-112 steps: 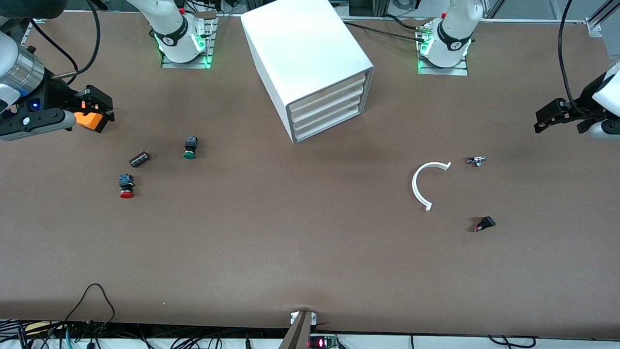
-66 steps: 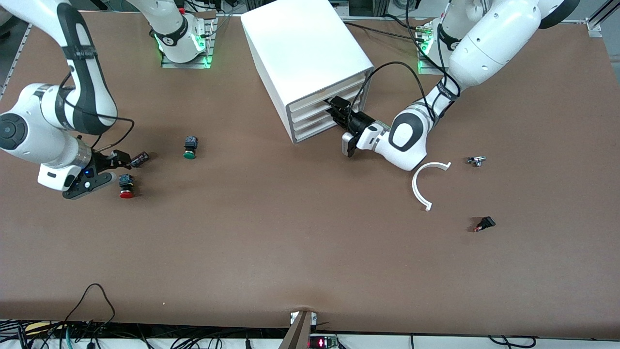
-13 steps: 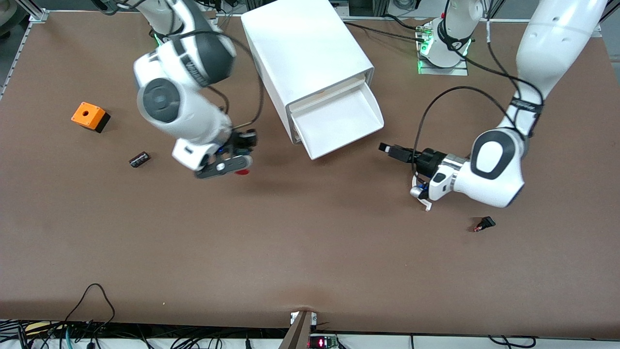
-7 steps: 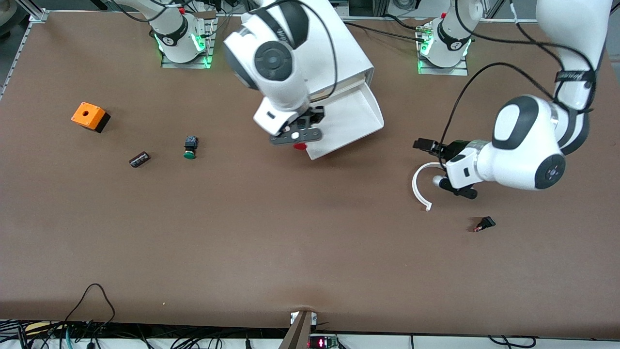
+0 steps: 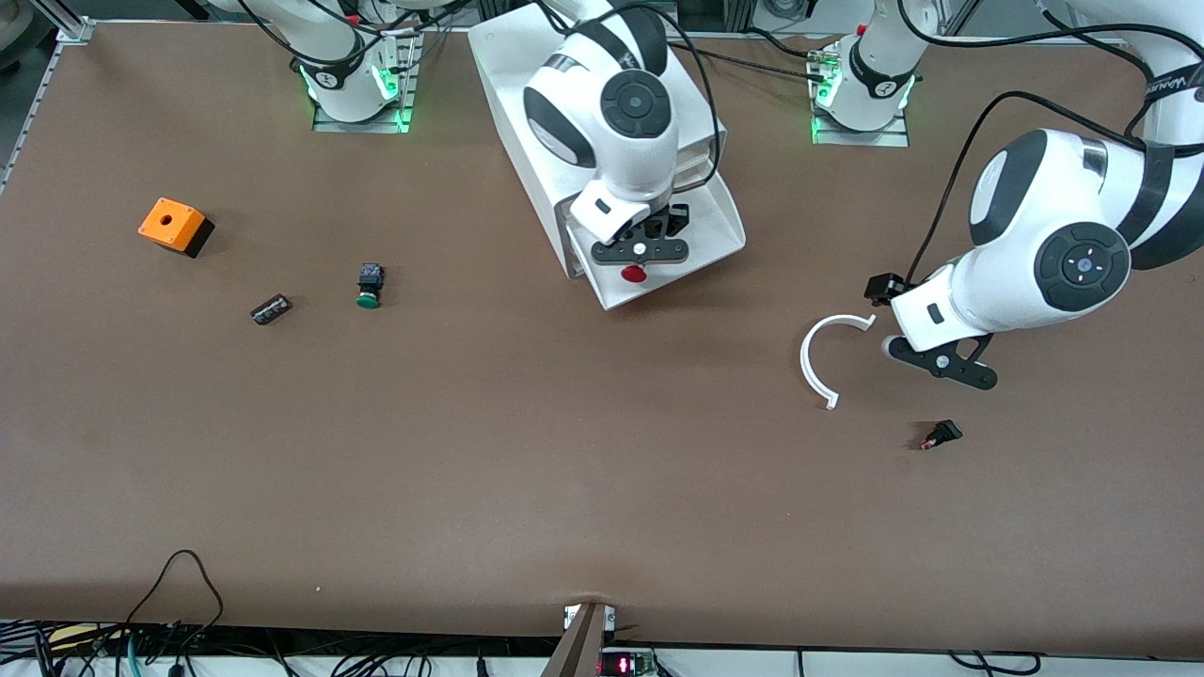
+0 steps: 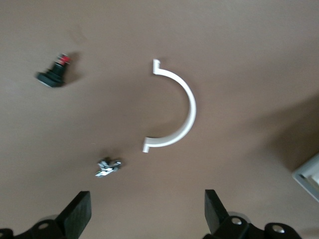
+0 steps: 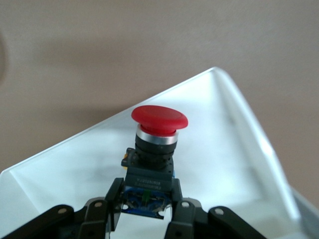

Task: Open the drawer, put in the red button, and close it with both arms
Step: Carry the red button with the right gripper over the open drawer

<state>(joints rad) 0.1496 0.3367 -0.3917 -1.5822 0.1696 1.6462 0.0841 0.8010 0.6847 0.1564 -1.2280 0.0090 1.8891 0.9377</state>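
The drawer (image 5: 717, 224) stands pulled out of the white cabinet (image 5: 522, 75), its tray open to the top. My right gripper (image 5: 641, 252) hangs over that tray, shut on the black body of the red button (image 5: 634, 274). In the right wrist view the red button (image 7: 158, 118) sticks out past the right gripper (image 7: 148, 193), red cap forward, over the drawer's white floor (image 7: 224, 149). My left gripper (image 5: 884, 290) is over the table beside the white arc, toward the left arm's end. In its wrist view the left gripper (image 6: 145, 219) is open, with nothing between its fingers.
A green button (image 5: 368, 285), a small dark part (image 5: 271, 308) and an orange box (image 5: 174, 226) lie toward the right arm's end. A white arc (image 5: 816, 362), a black-and-red part (image 5: 941, 434) and a small metal piece (image 6: 108, 167) lie under and around the left gripper.
My right gripper has carried the red button from over the bare table to over the open drawer. My left arm has drawn away from the drawer toward its own end of the table.
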